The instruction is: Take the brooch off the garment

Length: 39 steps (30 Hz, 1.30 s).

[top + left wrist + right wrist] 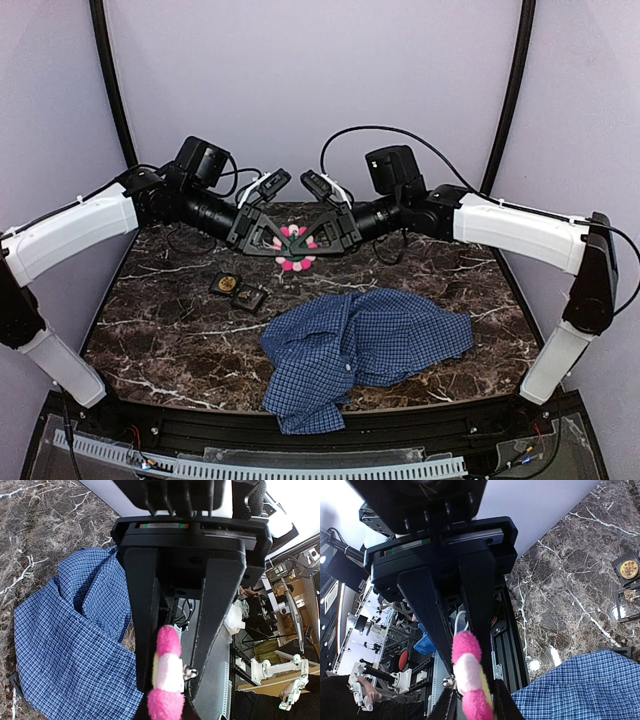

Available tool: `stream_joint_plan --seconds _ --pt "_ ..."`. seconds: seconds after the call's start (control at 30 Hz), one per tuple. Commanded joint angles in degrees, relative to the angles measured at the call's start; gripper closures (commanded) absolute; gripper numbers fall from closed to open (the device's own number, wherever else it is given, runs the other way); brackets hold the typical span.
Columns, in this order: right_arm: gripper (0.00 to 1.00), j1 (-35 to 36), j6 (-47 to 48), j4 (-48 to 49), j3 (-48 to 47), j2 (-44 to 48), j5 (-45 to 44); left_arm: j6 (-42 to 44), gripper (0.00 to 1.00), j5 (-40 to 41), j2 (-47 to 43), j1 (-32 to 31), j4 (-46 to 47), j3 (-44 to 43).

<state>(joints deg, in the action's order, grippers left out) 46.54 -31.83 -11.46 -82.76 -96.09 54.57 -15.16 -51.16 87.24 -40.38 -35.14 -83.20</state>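
The brooch (294, 250), a fluffy pink and white flower with a small metal clasp, hangs in the air over the back middle of the table. Both grippers meet on it: my left gripper (281, 241) from the right, my right gripper (311, 239) from the left. In the left wrist view the brooch (167, 672) sits between the black fingers (142, 630), its clasp against the right one. The right wrist view shows the brooch (468, 672) pinched between the fingers (479, 620). The garment (365, 345), a blue check shirt, lies crumpled on the table's front part, apart from the brooch.
A black tray (240, 290) holding a gold piece lies on the dark marble table (450, 275), left of the shirt. The same tray (627, 587) shows at the right edge of the right wrist view. A black rail (300, 425) runs along the near edge.
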Motion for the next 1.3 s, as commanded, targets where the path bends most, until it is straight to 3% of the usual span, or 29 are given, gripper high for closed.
stream_joint_plan --seconds 0.0,0.5,1.27 --pt "0.84 -0.69 -3.33 -5.93 -0.73 -2.95 -5.23 2.74 0.99 3.88 0.78 -1.63 -2.75 -1.94" --pt "0.83 -1.99 -0.49 -10.33 -2.72 -5.27 -2.17 4.19 0.99 3.05 2.10 -1.85 -4.39 -2.58" --pt "1.00 -8.05 -10.72 -8.35 3.21 -5.95 -7.07 9.36 0.99 9.47 1.18 -2.32 -8.05 -3.05"
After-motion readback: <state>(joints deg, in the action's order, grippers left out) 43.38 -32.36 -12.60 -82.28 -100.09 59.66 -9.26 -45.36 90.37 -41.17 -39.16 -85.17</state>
